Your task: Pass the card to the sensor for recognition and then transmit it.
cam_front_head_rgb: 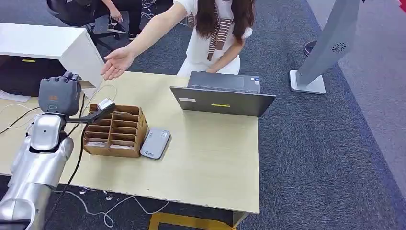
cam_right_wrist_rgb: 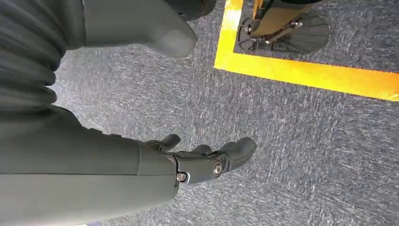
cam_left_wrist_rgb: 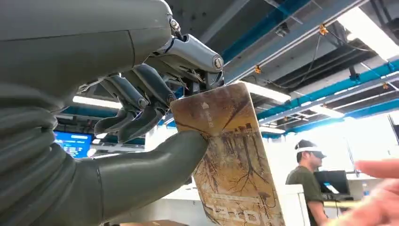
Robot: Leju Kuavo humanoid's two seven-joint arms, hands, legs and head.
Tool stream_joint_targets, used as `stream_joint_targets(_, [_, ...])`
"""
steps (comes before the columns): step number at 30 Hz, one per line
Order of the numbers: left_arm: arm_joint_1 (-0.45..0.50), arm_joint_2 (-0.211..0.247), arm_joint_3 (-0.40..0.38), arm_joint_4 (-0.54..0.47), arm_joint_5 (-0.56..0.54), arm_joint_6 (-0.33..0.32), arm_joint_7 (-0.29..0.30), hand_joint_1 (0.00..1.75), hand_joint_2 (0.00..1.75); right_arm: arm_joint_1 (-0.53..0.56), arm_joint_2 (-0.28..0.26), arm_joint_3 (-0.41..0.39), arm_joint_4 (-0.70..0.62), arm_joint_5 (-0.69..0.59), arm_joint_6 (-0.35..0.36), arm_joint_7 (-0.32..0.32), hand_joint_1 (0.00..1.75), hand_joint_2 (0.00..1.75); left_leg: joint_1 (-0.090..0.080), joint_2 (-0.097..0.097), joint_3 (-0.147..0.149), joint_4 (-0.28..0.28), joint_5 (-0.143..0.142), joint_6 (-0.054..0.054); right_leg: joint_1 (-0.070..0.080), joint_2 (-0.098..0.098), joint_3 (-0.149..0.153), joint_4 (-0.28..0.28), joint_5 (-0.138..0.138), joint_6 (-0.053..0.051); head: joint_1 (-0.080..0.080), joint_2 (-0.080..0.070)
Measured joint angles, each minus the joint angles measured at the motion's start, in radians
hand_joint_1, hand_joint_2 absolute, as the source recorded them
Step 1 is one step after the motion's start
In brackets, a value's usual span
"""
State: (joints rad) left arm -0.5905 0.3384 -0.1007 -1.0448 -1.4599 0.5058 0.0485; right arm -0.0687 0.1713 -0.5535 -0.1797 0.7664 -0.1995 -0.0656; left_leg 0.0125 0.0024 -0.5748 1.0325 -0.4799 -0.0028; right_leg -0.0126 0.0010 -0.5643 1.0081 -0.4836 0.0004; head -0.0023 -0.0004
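Note:
My left hand (cam_front_head_rgb: 59, 94) is raised over the table's left side, beside the brown cardboard organiser (cam_front_head_rgb: 115, 131). In the left wrist view the thumb (cam_left_wrist_rgb: 155, 169) and fingers (cam_left_wrist_rgb: 141, 101) pinch a brown patterned card (cam_left_wrist_rgb: 230, 155). A person's open palm (cam_front_head_rgb: 117, 62) reaches over the far edge of the table towards that hand, and shows blurred (cam_left_wrist_rgb: 381, 197) close to the card. The grey card sensor (cam_front_head_rgb: 155, 143) lies flat on the table right of the organiser. My right hand (cam_right_wrist_rgb: 202, 160) hangs over the carpet, fingers apart and holding nothing.
An open laptop (cam_front_head_rgb: 222, 93) stands at the table's far side in front of the person. Cables (cam_front_head_rgb: 103, 93) trail across the left of the wooden table (cam_front_head_rgb: 210, 158). A white desk (cam_front_head_rgb: 43, 43) stands at the far left, a grey stand (cam_front_head_rgb: 325, 52) at the right.

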Motion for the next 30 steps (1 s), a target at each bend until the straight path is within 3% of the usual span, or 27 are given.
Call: stream_joint_targets(30, [-0.003, -0.004, -0.008, 0.06, 0.045, 0.003, -0.009, 1.75, 1.75, 0.0, 0.0, 0.0, 0.0, 0.001, 0.001, -0.003, 0.0, 1.75, 0.0, 0.0, 0.0, 0.0, 0.0, 0.0, 0.0, 0.0, 0.0, 0.0, 0.0, 0.0, 0.0, 0.0])
